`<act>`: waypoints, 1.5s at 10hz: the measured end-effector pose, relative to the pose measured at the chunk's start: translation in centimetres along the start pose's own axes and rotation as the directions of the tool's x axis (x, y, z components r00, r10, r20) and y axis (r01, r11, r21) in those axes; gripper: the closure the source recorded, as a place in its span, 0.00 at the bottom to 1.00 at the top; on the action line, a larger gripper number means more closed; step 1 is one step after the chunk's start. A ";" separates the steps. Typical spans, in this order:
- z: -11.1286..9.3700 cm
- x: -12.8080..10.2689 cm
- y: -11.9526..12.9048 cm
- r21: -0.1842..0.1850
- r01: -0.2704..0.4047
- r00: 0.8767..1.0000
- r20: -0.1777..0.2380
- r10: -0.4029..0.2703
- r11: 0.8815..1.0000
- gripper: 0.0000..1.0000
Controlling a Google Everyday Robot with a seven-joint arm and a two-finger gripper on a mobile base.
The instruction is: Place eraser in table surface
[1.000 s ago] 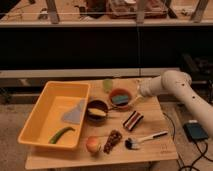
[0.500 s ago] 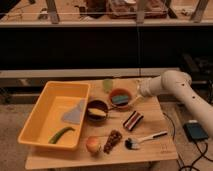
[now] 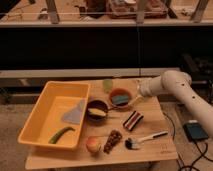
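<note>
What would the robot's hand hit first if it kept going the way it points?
Probably the orange bowl. The hand is at its rim on the arm's side, pointing toward it. Depth is unclear, so it might pass just above.

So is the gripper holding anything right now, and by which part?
Nothing is held. The gripper hovers by the orange bowl; the eraser lies on the table surface.

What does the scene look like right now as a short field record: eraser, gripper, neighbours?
eraser: lying on the table surface, right of centre, not held
gripper: open, at the right rim of the orange bowl, behind the eraser and apart from it
neighbours: dark bowl to the eraser's left, brush in front of it
yellow tray: on the table's left side
</note>
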 end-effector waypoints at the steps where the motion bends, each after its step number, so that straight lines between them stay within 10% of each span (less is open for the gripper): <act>1: 0.0 0.0 0.0 0.000 0.000 1.000 0.000 0.000 1.000 0.22; 8: -0.1 0.1 0.0 -0.004 0.007 1.000 -0.006 -0.007 1.000 0.22; 10: -0.5 0.4 0.5 -0.067 0.098 0.993 -0.057 -0.102 0.993 0.22; 11: -0.6 0.5 1.1 -0.127 0.194 0.976 -0.079 -0.204 0.973 0.22; 12: -1.1 1.2 2.4 -0.218 0.299 0.941 -0.096 -0.325 0.929 0.22; 15: -2.6 2.7 4.1 -0.360 0.386 0.880 -0.134 -0.456 0.850 0.22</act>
